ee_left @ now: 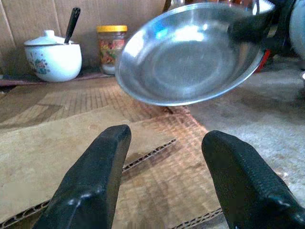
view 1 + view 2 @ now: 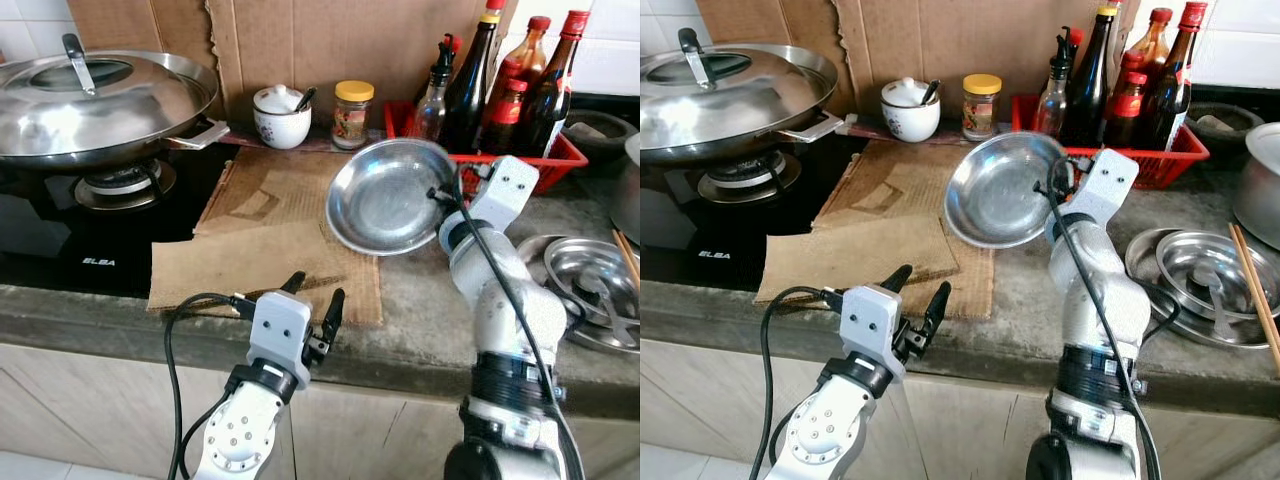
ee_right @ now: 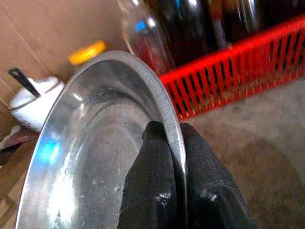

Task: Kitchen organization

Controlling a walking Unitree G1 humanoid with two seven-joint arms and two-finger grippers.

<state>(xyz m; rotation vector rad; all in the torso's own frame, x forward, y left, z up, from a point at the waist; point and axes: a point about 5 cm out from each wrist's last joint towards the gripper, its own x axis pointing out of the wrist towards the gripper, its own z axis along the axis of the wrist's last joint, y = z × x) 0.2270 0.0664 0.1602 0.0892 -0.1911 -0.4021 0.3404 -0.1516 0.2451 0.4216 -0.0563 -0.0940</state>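
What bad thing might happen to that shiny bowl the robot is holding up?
The right gripper pinches only the bowl's thin rim, and the bowl hangs tilted above the cardboard, so it might slip out and clatter down. The bottles in the red basket stand close behind it; a swing could knock them.

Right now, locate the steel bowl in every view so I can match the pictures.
Left eye view: steel bowl, centre right, tilted, its rim pinched by the right gripper.
Right eye view: centre, above the cardboard's right edge.
Left wrist view: upper middle, beyond the open left gripper.
Right wrist view: left and centre, rim clamped between the fingers.
Shared landmark: the yellow-lidded jar, behind the bowl in all four.
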